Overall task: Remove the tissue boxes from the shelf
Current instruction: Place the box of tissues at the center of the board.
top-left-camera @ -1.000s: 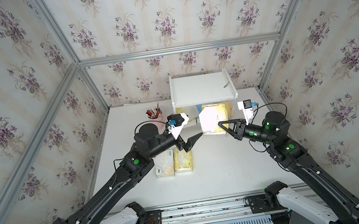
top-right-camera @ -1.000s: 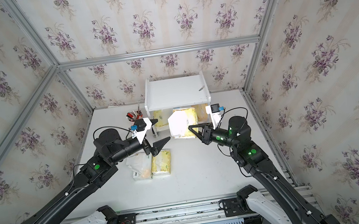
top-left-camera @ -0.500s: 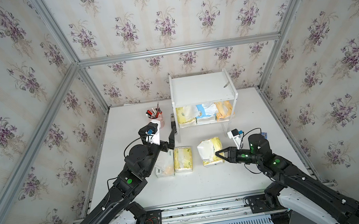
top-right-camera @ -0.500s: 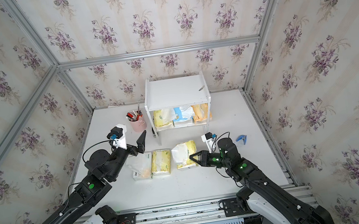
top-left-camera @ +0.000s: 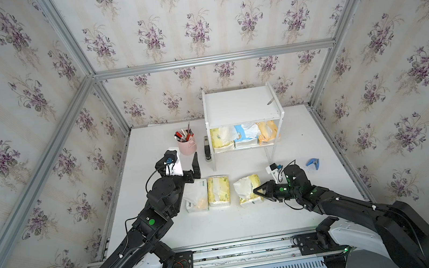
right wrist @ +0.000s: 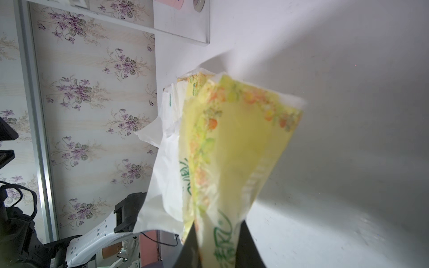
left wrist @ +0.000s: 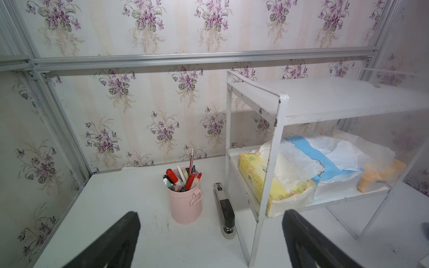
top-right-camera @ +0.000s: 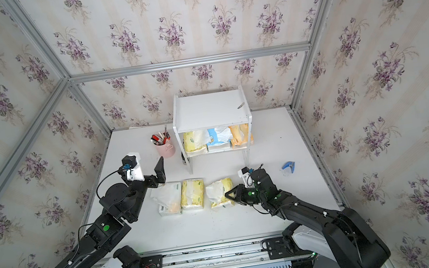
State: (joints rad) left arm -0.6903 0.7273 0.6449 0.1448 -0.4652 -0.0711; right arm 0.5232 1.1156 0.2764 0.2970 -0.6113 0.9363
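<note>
1. Right wrist view: the right gripper [right wrist: 220,246] has its two black fingers pinched on the crinkled side of a held yellow pack [right wrist: 234,143]. White tissue spills from its slit, and its long axis runs across the way the fingers point.
2. In both top views the held yellow pack [top-left-camera: 247,191] is at the right end of a row on the table [top-left-camera: 247,223], beside a middle yellow pack [top-left-camera: 218,190] and a white pack [top-left-camera: 196,199]. All three lie side by side with their long axes running from the near edge toward the shelf [top-left-camera: 240,106]. The held one is slightly skewed. I cannot tell whether it rests fully on the table.
3. The shelf stands against the back wall. Its lower tier carries a shelf yellow pack [top-left-camera: 221,140], a blue pack [top-left-camera: 246,136] and an orange pack [top-left-camera: 266,132], packed together with their short ends facing the front.
4. The left gripper [left wrist: 212,243] has its fingers spread wide and grips nothing. It faces the pink pen cup [left wrist: 184,204] and the stapler [left wrist: 226,211], just left of the shelf's front leg.
5. The table is plain white. Floral wallpaper and aluminium frame rails enclose it on three sides.
6. Bare table lies right of the shelf and in front of the row. A small blue clip [top-left-camera: 313,162] lies near the right edge, apart from the right gripper.
</note>
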